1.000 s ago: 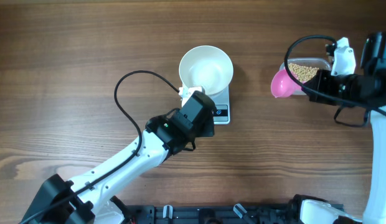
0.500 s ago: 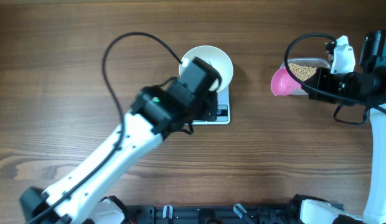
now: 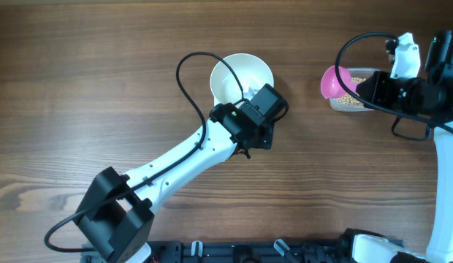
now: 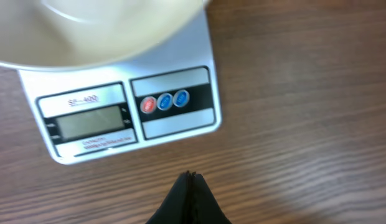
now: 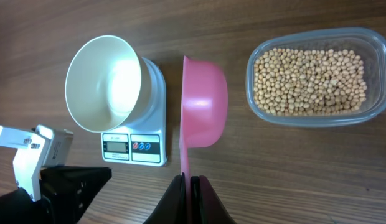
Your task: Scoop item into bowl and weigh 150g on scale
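White, flat and oblong, the scale (image 4: 127,115) turns its grey display and three round buttons toward the left gripper (image 4: 190,177), whose black fingers are pressed together, empty, just off that edge. The smooth round white bowl (image 5: 87,87) sits empty on the scale. To one side of the scale the right gripper (image 5: 188,182) pinches the thin handle of a pink scoop (image 5: 205,102). Farther from the scale, small tan beans (image 5: 311,74) fill a clear rounded plastic tub (image 5: 311,119) on the wood-grain table (image 5: 274,174).

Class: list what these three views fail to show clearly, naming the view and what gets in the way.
1. Scale reading: blurred in the left wrist view, too small in the right wrist view, and covered by the left arm overhead.
2. Bowl interior, left wrist view: cut off by the top edge.
3. Pink scoop contents, right wrist view: seen side-on, so its own wall hides the inside.
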### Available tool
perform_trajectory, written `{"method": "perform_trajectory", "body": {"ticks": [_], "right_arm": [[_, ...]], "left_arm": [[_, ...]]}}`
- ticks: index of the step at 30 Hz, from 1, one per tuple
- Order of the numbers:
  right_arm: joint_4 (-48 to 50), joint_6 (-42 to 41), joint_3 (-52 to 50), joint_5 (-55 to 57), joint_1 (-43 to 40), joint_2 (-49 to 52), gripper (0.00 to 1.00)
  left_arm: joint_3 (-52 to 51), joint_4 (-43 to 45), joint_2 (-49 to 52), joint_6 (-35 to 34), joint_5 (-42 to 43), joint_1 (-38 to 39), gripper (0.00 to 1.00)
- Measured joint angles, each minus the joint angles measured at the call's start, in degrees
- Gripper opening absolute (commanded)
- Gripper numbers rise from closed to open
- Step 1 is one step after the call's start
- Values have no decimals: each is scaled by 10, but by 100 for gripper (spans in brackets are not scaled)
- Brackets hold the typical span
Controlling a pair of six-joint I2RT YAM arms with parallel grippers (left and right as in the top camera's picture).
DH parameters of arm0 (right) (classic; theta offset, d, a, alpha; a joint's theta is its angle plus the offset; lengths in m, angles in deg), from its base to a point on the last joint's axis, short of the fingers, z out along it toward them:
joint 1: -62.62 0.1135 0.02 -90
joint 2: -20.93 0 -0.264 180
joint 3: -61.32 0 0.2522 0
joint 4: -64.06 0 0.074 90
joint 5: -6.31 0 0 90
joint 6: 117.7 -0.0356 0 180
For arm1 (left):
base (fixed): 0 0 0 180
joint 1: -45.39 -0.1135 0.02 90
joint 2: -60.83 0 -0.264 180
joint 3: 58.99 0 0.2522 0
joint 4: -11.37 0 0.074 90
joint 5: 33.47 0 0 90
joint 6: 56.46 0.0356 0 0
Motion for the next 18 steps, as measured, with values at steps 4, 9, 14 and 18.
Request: {"method": "perform_trajectory", "body": {"ticks": [4,9,14,18], "right_arm": [[-1,-5,0,13,0,0,4],[-1,-21,0,26,0,0,4],[-3,-25,0,28,0,0,4],[-7,-26,0,28,0,0,5]], "left_arm": [[-5,11,2,-2,-33,-17,4],[-31,13,3,-9,-29,-61,4],[-32,-50,3,-9,-7,-68,4],[-36,-102,-19,-9,2,-66,4]]}}
